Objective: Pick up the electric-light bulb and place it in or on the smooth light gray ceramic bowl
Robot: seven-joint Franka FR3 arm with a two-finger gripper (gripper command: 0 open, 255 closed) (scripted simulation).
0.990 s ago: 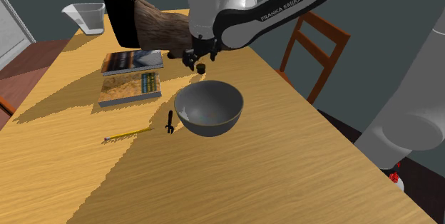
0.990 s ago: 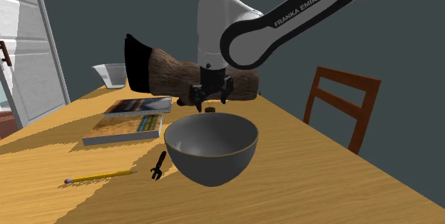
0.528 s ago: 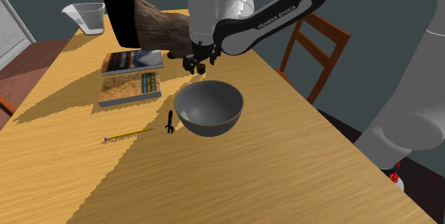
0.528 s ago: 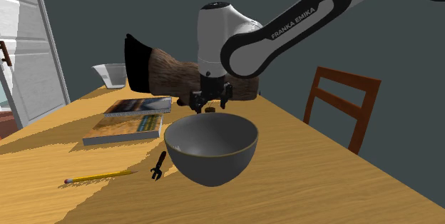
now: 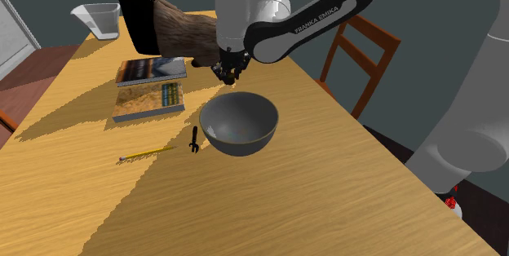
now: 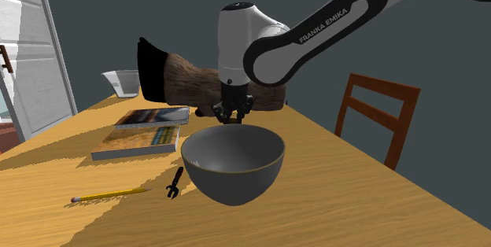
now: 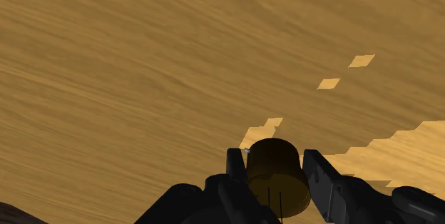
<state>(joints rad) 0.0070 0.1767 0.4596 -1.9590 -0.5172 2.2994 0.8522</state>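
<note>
The bulb [image 7: 277, 176] looks like a small dark brownish cylinder standing on the wooden table [image 5: 326, 197], just behind the bowl. My black gripper [image 7: 274, 160] reaches down over it, one finger on each side, shut on it. In the shoulder view the gripper [image 5: 229, 72] hangs low beyond the far rim of the grey bowl [image 5: 239, 124], fingers drawn together. The second exterior view has the gripper [image 6: 230, 116] right behind the bowl [image 6: 233, 163], whose rim hides the table beneath the fingertips.
Two books [image 5: 151, 91] lie toward the shoulder view's left of the bowl, with a pencil [image 5: 147, 153] and a small black tool [image 5: 194, 142] nearer. A brown furry boot [image 5: 175, 33] and a clear jug [image 5: 98, 18] sit at the back. A wooden chair [image 5: 363, 50] stands beside the table.
The gripper came down a little behind the bowl, then its fingers went from wide apart to shut around the small dark bulb. The bowl and the other objects stayed put.
</note>
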